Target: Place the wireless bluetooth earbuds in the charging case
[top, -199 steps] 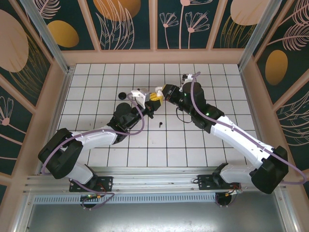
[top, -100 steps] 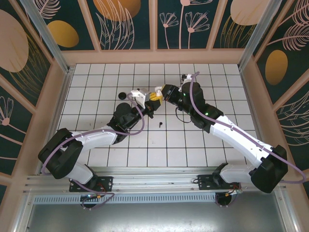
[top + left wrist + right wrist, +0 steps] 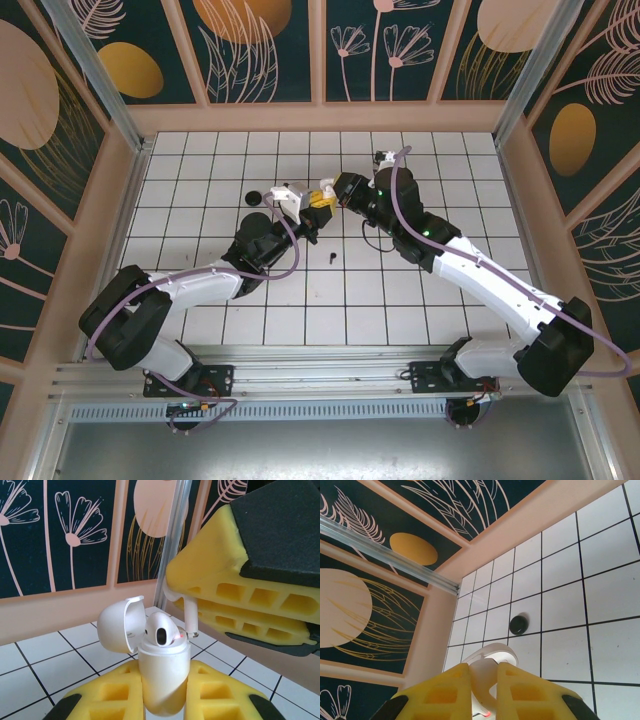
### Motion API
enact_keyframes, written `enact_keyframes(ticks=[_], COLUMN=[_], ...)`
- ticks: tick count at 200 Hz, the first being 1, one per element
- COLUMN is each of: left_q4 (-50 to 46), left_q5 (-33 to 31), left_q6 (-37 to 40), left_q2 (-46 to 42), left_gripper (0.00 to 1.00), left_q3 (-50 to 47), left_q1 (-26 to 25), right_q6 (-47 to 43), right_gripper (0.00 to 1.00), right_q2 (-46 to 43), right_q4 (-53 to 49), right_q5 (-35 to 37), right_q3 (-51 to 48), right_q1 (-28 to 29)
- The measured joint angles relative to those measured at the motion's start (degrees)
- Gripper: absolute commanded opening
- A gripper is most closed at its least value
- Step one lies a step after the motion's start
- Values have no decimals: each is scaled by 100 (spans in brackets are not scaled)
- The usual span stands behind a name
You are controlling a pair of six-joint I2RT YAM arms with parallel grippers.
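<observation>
the left gripper is clamped tight on the lower body of the white charging case. it holds the case upright over the tiled table, with the lid swung open on the side away from the right arm. one white earbud already sits in its well, head up, and a small red light glows at the rim beside it.

the right gripper is closed on the second white earbud. seen from the left wrist, its stem pokes down out of the yellow fingers toward the free side of the case mouth. the stem tip is just at the rim and not yet down in the well. whether it touches the rim i cannot tell.

so the white pair looks about half done: one bud is in and the other is lined up at the opening. my read is that what is left here is to sink the stem into the empty well, release it, and probably shut the lid.

the black set looks untouched. a small black earbud lies loose on a tile nearer the arm bases, well apart from both grippers. the round black puck rests on a tile to the left of the held case, near it but apart. that black bud has yet to be picked up, so i judge the task as a whole to be less than halfway along.
</observation>
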Motion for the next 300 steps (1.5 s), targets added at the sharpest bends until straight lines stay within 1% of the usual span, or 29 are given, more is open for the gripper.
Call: enact_keyframes(ticks=[139,300], left_q4=[90,129], left_q5=[-76,37], left_q6=[2,-2], left_q2=[94,201], left_gripper=[0,0], left_q3=[-11,-55], left_q1=[9,-7], right_q6=[-160,-151], right_gripper=[14,14], right_q2=[105,208], right_q4=[-114,-87], right_q5=[105,142], right_q3=[125,79], right_q1=[7,11])
